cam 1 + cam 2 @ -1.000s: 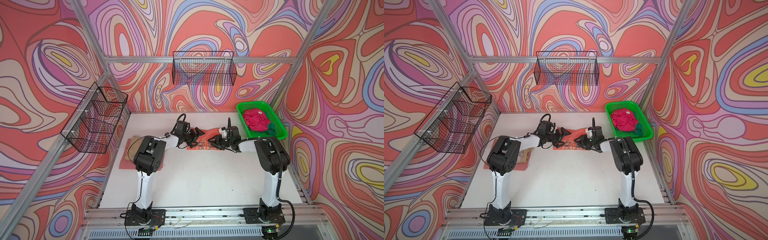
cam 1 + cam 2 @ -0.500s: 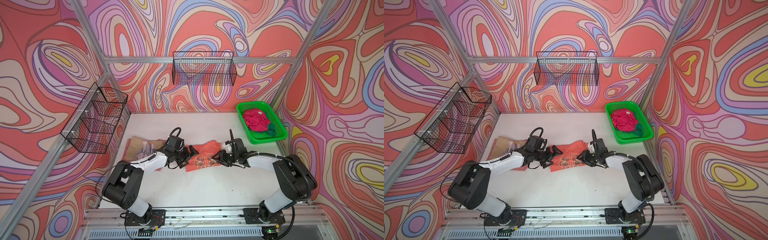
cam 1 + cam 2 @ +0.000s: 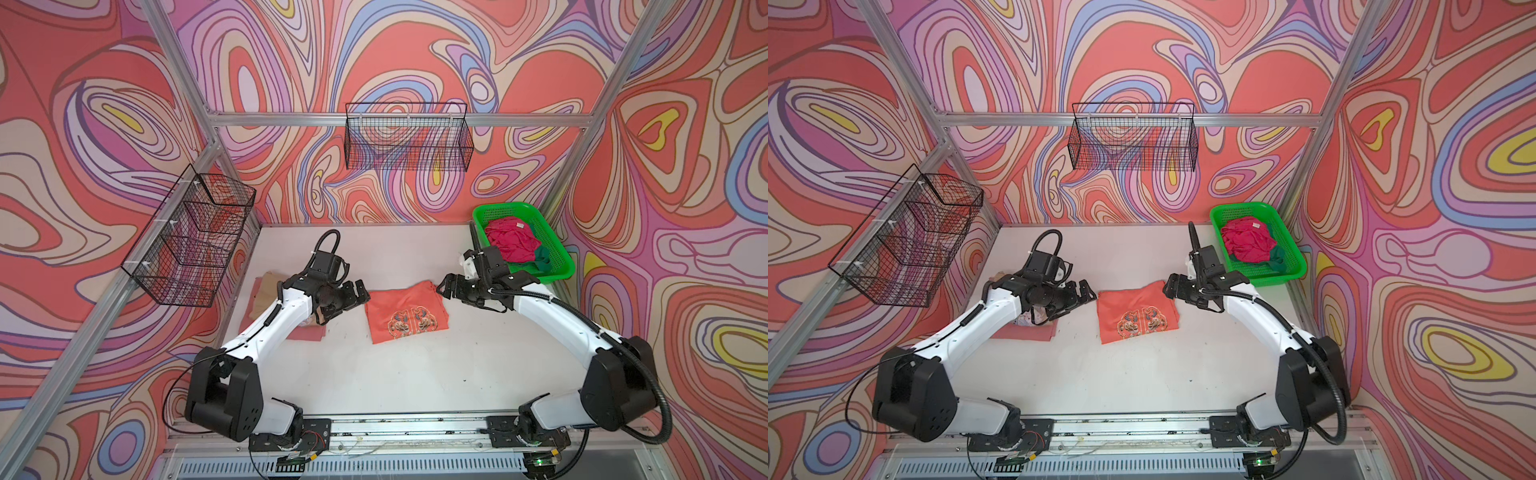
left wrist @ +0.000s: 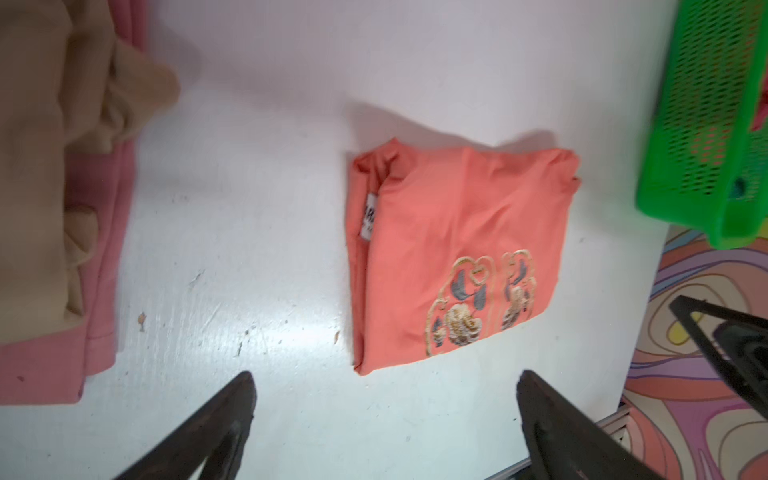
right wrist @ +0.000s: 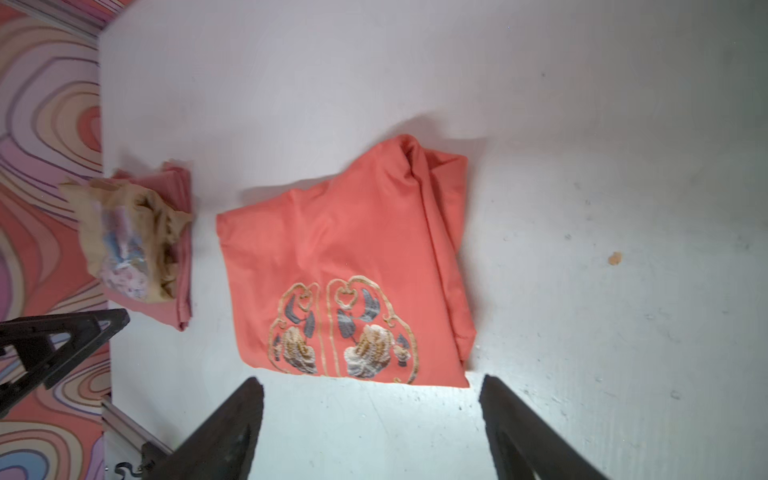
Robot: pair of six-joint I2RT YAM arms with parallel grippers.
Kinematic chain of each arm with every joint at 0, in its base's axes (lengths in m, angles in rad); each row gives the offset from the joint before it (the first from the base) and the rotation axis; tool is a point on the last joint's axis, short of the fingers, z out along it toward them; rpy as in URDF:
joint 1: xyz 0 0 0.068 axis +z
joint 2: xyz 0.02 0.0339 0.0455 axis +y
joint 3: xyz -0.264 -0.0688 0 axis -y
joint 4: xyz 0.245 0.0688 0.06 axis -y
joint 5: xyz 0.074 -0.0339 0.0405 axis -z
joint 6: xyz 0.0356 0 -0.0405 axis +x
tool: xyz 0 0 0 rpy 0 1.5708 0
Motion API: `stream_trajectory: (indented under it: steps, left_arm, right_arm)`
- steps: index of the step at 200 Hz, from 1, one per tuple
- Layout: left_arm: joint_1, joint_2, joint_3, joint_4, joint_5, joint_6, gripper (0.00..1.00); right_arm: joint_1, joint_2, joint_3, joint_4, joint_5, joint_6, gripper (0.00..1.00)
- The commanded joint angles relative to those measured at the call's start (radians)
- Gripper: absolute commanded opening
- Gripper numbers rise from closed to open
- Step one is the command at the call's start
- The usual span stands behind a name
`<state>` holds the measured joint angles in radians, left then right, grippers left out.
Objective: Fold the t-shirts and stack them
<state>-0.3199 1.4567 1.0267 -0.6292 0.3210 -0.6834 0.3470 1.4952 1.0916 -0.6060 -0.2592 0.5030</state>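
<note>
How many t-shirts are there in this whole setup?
5. A coral-orange shirt folded mid-table; a tan shirt stacked on a salmon-pink shirt on the left; a magenta shirt and a dark green shirt in the green basket, where more may be hidden.
</note>
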Motion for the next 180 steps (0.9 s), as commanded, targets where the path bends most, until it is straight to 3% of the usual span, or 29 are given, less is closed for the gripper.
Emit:
stream_trajectory:
  steps: [1, 46, 113, 153, 180]
  left_arm:
    - [-0.003, 0.056, -0.039, -0.041, 0.025, 0.0, 1.0]
    - [-0.073, 0.194, 0.021, -0.012, -0.012, -0.067, 0.99]
    - [-0.156, 0.395, 0.13, -0.032, -0.11, -0.114, 0.89]
    - [-0.18, 0.469, 0.11, -0.019, -0.117, -0.128, 0.74]
    - [-0.21, 0.501, 0.067, 0.05, -0.097, -0.161, 0.6]
  right_arm:
    - [-0.004, 0.096, 0.008, -0.04, 0.079, -0.068, 0.83]
    - [-0.004, 0.258, 0.059, 0.017, 0.12, -0.098, 0.78]
    - [-0.004, 0.399, 0.041, 0.171, -0.065, -0.065, 0.71]
    - [0.034, 0.45, -0.024, 0.238, -0.14, -0.019, 0.65]
    - [0.058, 0.481, -0.085, 0.313, -0.184, 0.02, 0.54]
